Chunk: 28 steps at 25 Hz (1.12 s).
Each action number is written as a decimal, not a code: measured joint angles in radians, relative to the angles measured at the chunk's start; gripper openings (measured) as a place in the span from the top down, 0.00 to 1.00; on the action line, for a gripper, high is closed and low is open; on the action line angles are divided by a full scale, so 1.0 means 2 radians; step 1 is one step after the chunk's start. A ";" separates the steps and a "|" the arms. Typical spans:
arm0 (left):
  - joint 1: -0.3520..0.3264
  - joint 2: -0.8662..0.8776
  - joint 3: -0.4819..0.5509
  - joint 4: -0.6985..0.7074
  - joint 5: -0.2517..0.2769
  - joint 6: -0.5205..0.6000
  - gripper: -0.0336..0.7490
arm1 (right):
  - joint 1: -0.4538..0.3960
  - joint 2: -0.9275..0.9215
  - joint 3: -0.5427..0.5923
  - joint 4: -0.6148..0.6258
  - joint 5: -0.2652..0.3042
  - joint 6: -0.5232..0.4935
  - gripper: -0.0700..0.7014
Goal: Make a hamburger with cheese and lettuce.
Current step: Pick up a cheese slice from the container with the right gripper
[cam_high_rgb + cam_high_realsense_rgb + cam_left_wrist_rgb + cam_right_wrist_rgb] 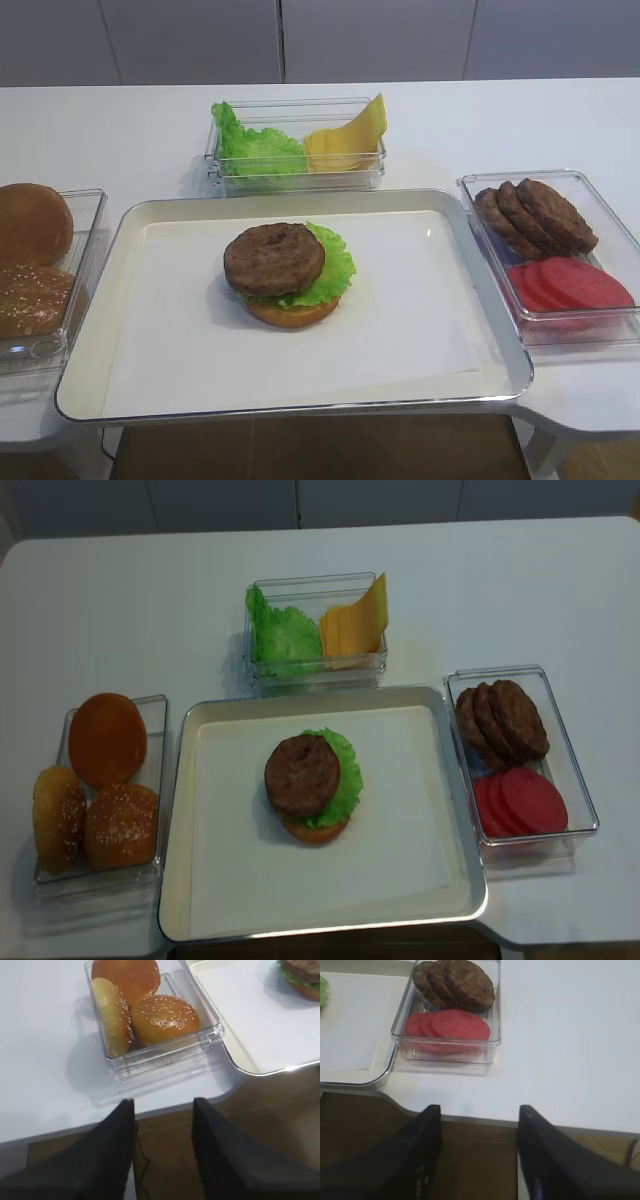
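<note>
my right pincer (479,1152): spread wide, nothing in it, hanging off the table edge near the tray (90,345)
my left pincer (163,1147): same deal, spread, empty
hamburger (288,272): mid-tray, patty on lettuce (330,268) on bun base
cheese (350,138): in the clear box behind the tray, beside spare greens
patties (535,216): box right of tray, with red slices
buns (100,780): box left of tray
</note>
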 joint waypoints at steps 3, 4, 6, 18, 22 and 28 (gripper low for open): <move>0.000 0.000 0.000 0.000 0.000 0.000 0.59 | 0.000 0.000 0.000 0.000 0.000 0.000 0.40; 0.000 0.000 0.000 0.000 0.000 0.000 0.59 | 0.000 0.000 0.000 0.000 0.000 0.000 0.40; 0.000 0.000 0.000 0.000 0.000 0.000 0.59 | 0.000 0.000 0.000 0.000 -0.001 0.000 0.40; 0.000 0.000 0.000 0.000 0.000 0.000 0.59 | 0.000 0.114 -0.019 0.059 -0.039 0.000 0.41; 0.000 0.000 0.000 0.000 0.000 0.000 0.59 | 0.000 0.195 -0.047 0.073 -0.068 0.000 0.40; 0.000 0.000 0.000 0.000 0.000 0.000 0.59 | 0.000 0.328 -0.110 0.090 -0.099 0.000 0.41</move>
